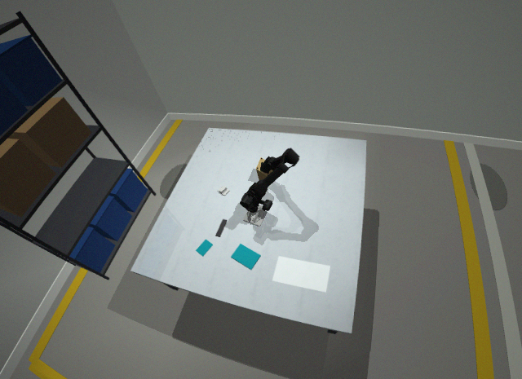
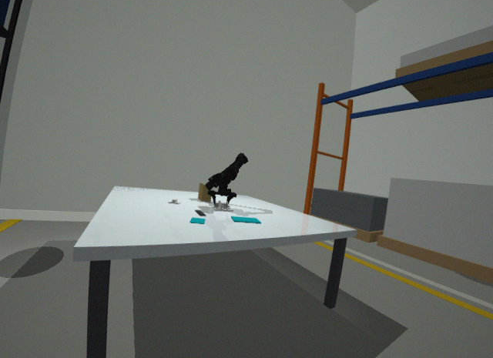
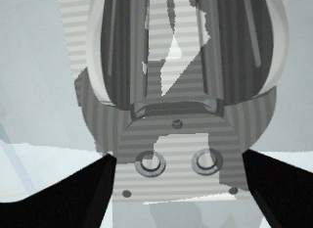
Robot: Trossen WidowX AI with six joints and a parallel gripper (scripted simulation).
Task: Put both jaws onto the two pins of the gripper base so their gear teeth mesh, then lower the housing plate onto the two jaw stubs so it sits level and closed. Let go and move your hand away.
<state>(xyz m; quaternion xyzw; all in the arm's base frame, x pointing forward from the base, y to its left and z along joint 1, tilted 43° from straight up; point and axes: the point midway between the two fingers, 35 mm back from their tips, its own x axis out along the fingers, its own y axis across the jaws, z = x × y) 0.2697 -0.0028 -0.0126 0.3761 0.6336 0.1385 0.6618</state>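
The black arm (image 2: 229, 173) bends over the white table (image 2: 159, 231), its hand (image 2: 222, 201) low.

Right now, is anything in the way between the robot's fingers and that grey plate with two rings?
Nothing visible: the gripper has its fingers right at both sides of the grey plate.
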